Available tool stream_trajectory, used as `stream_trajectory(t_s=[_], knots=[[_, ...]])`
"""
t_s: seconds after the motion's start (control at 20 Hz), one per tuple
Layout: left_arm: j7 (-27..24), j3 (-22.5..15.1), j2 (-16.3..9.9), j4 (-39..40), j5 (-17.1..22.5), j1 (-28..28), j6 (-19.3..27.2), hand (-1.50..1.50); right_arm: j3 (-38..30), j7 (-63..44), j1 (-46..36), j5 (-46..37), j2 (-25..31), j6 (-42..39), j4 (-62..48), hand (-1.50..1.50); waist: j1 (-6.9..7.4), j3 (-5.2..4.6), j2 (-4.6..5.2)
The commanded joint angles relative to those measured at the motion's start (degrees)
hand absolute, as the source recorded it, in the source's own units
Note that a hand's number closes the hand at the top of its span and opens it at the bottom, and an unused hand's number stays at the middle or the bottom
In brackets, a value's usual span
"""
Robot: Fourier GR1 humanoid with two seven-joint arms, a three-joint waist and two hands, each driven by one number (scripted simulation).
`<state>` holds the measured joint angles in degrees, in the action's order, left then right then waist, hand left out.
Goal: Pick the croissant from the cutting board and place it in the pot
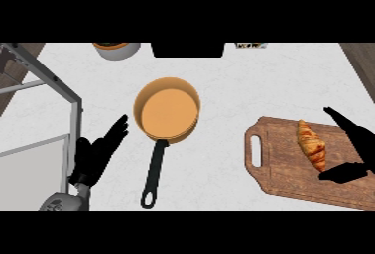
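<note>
Wooden cutting board [289, 171] sits nearest me on the right side of the white counter [219, 74], and the croissant [312, 144] is lying across it, near the board's middle. My right hand [351, 149] is right there, spread wide: fingers stretched out just past the pastry's far side, thumb below its near end, so the croissant sits in the gap but nothing has closed on it. I'd call this the reach-and-grasp step, with the pick not done yet. My left hand [99, 151] is open too, fingers up, just resting near the lower left, holding nothing. A bit further out, around the middle of the counter, is the orange pot [167, 109], which looks more like a shallow pan honestly, with its black handle [154, 173] pointing back toward me. It's well apart from the board. Next move as I see it: close the fingers round the croissant, lift it off the board, then carry it left and up over that pot. Beyond the pot, at the far edge, there's a round container [116, 48].
</note>
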<state>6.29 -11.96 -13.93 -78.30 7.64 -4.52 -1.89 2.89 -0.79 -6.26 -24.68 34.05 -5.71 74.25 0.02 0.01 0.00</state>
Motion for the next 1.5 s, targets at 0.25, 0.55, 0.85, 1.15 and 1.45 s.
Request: stream_trajectory(t_s=[0.25,0.55,0.85,1.15,1.45], knots=[[2.7,1.9,0.7,-0.5,0.2,-0.4,-2.0,0.00,-4.4,9.8,2.0,7.7,-4.1,-5.7,-2.5,-1.50,-0.22,0.00,-0.06],[-1.8,3.0,3.0,4.7,-2.3,-2.2,-2.6,0.00,-7.7,11.7,-9.2,7.0,-7.3,-5.7,-18.9,-1.50,0.32,0.01,0.12],[3.2,4.2,3.3,1.2,-2.5,-3.2,-3.6,0.00,-8.5,16.2,-10.3,6.3,-10.4,-5.6,-27.0,-1.50,0.19,0.01,0.06],[2.4,5.1,4.0,1.7,-3.7,-3.3,-3.2,0.00,-6.7,34.4,-12.4,-2.1,-6.9,0.3,-42.2,1.50,0.55,0.06,0.21],[3.8,5.2,3.9,1.0,-4.4,-4.6,-3.5,0.00,-9.6,38.7,-15.3,0.8,-9.4,-0.8,-48.7,1.50,0.63,0.10,0.32]])
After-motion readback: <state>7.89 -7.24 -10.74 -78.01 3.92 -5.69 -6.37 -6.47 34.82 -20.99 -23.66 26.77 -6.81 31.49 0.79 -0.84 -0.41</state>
